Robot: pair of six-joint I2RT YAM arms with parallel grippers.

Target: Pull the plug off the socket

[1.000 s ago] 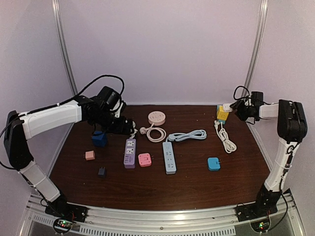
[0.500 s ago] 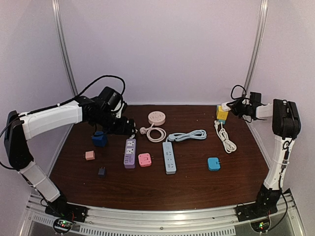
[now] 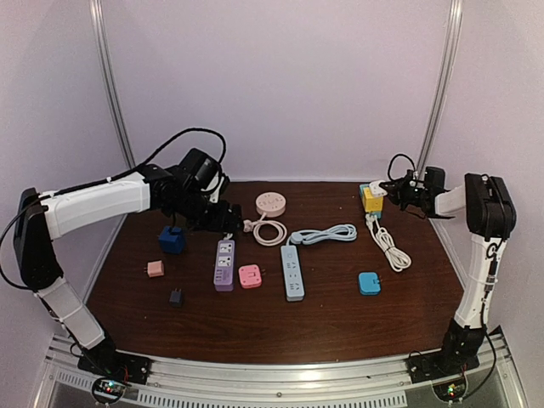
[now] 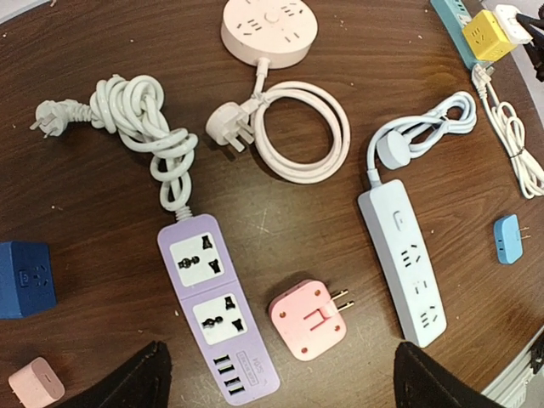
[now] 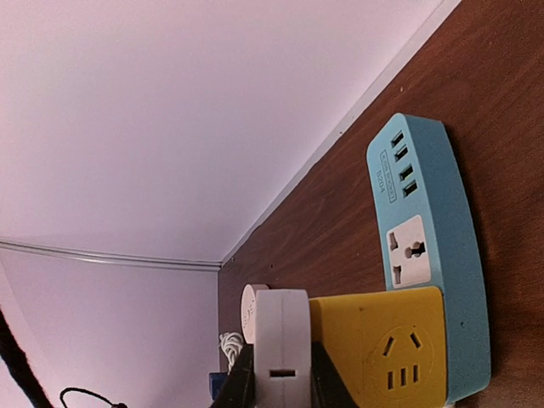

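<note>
**Top view.** The white plug (image 3: 379,184) is found at the far right of the table (image 3: 323,327). It is seated in the side of a yellow cube socket (image 3: 372,202), which is set against a teal power strip (image 3: 364,189). The right hand (image 3: 391,187) is reached in from the right and is closed on the plug, with the cube lying just to its left. A white cord (image 3: 389,242) is trailed toward the near side. The left hand (image 3: 223,223) is held well apart from all this, above the purple power strip (image 3: 224,263) on the table's left half. The right arm is judged the nearer by far.

**Left wrist view.** The left hand's fingers (image 4: 127,387) are seen spread wide, and nothing is held between them. Below them a pink adaptor (image 4: 308,319) and a pale blue power strip (image 4: 404,263) are noted. Cube and plug are caught only small, in the upper right corner.

**Right wrist view.** The plug is clamped between the right hand's two fingers (image 5: 240,382) at the lower edge. The cube is touching the plug's side, and the teal strip is seen beyond it. The plug-to-cube axis is laid across the picture. A straight pull along that axis, away from the cube, is judged to be needed. Since the cube is held by nothing, it may be dragged along.
</note>
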